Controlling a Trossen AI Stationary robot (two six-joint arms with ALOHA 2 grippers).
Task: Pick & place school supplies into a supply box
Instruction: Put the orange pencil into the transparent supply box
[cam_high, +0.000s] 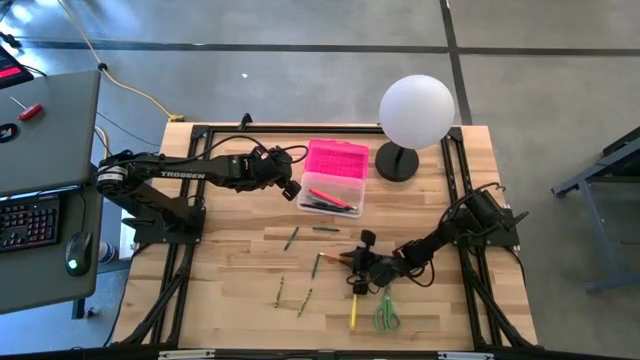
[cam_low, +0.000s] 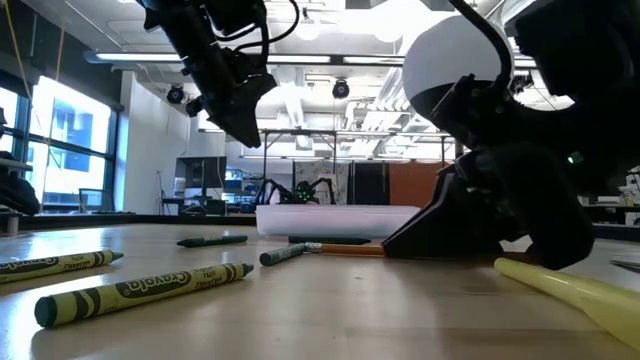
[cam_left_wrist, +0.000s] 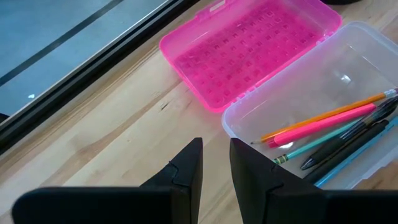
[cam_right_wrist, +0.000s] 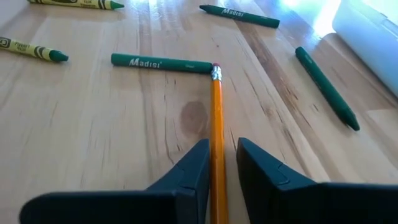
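While the left pincer (cam_left_wrist: 214, 168) hangs slightly spread beside the supply box (cam_left_wrist: 323, 112), the right pincer (cam_right_wrist: 217, 168) straddles an orange pencil (cam_right_wrist: 216, 124); close squarely, lift level.

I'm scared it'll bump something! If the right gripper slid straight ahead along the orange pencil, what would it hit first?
Probably the dark green Madisi crayon. The right gripper straddles the orange pencil, whose eraser end touches or nearly touches that crayon's tip. Depth is hard to judge, so it might just graze past.
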